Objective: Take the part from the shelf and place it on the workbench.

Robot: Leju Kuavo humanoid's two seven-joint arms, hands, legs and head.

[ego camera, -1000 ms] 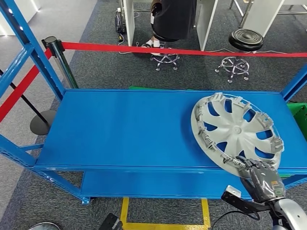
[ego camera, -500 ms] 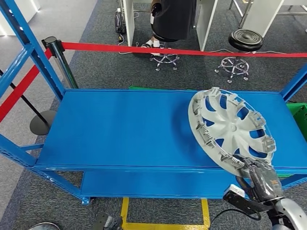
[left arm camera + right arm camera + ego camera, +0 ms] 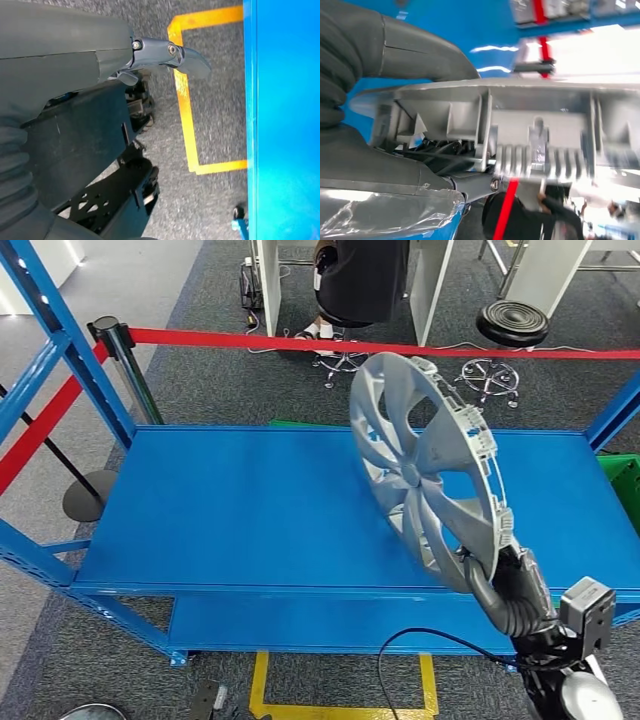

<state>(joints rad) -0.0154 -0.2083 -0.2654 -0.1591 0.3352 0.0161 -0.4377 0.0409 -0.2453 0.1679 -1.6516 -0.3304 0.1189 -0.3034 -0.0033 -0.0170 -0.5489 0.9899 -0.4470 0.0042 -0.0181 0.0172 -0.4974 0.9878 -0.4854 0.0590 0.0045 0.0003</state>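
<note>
- The right hand pinches the lower rim of the part, a silver wheel cover, with its fingers on one face and its thumb on the other; the right wrist view shows the ribbed clip edge caught between them.
- The left hand hangs near the floor beside the yellow floor marking; it holds nothing that I can see, one finger sticking out, though I cannot tell how the others lie.
- The part stands tilted nearly on edge above the blue shelf, lifted off its surface, held at one point only.
- Risk, in my judgement: such a wide disc held by one rim spot acts as a lever, so a quick swing or turn could twist it out of the pinch and drop it onto the shelf or floor.
- Its far rim could also strike the shelf's blue upright when the arm withdraws.
- Farther off, a red barrier belt and a seated person lie beyond the shelf.
- Containers: a green bin sits past the shelf's right end; its contents are hidden.
</note>
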